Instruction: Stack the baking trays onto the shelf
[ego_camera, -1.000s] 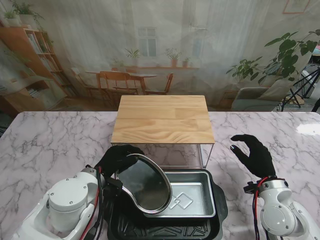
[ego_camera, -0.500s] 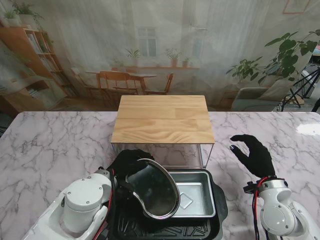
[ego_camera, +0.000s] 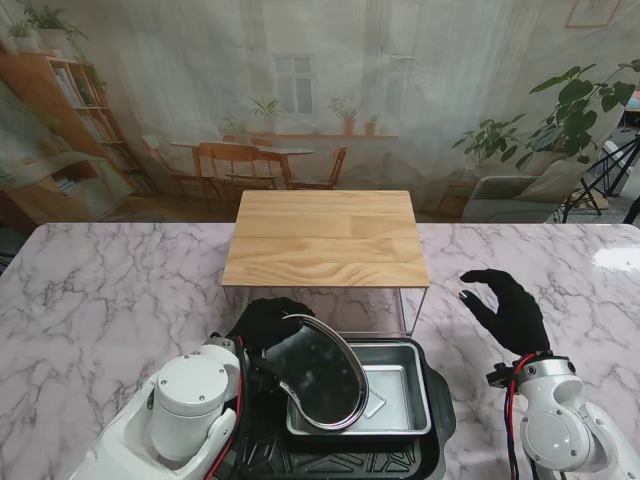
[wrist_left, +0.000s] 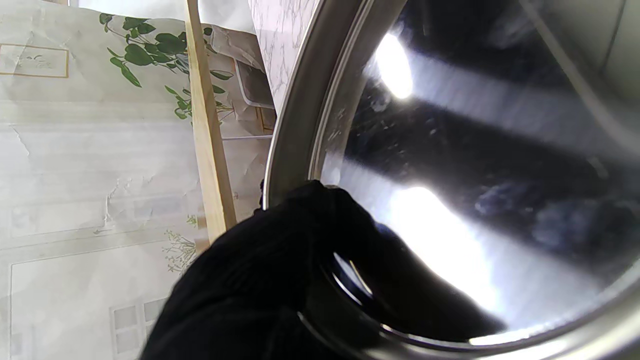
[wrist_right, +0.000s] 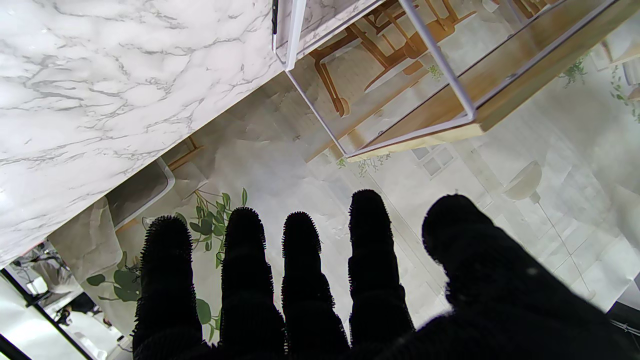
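Plainly unlabelled, the round steel tray (ego_camera: 322, 372) was tilted over the rectangular silver tray (ego_camera: 395, 400), clasped by the left hand (ego_camera: 268, 322) before the wooden shelf (ego_camera: 326, 238); the right hand (ego_camera: 505, 305) hovered, fingers spread, holding nothing.

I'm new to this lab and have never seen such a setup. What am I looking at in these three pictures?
A two-armed robot with black-gloved, five-finger hands. One camera looks down from its stand; the other two sit on the wrists, looking along the fingers. On the marble table stands a wooden-topped shelf. Nearer the robot, a silver baking tray lies inside a black tray. The left hand holds a round shiny tray tilted over them. The right hand is open, holding nothing.
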